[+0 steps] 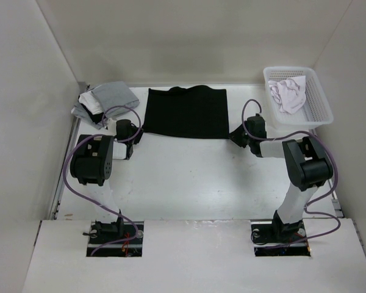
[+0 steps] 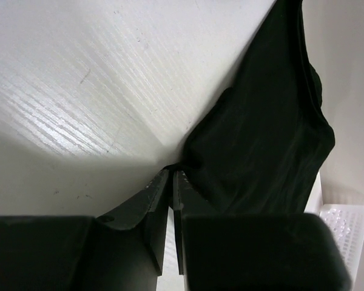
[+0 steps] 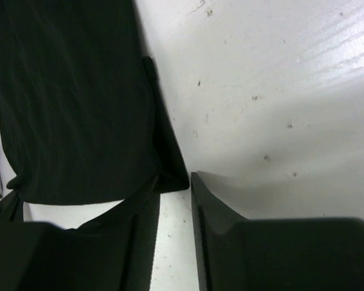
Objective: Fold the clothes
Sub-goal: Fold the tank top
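Pinching a corner of the black top, the left gripper is closed, while the right gripper pinches the other corner (for a level lift, presumably).

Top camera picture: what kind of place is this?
Probably a robot lab's test booth: two robot arms bolted to a white table, plain walls around, a black top laid out.

I see a garment stack in the far-left corner of the counter: grey on top, white and black layers showing at its left edge. Far-right corner: white mesh plastic basket, askew to the counter edges. Crumpled white garment lies inside, in the basket's left half. Counter is white, faint wood grain, a few dark specks.
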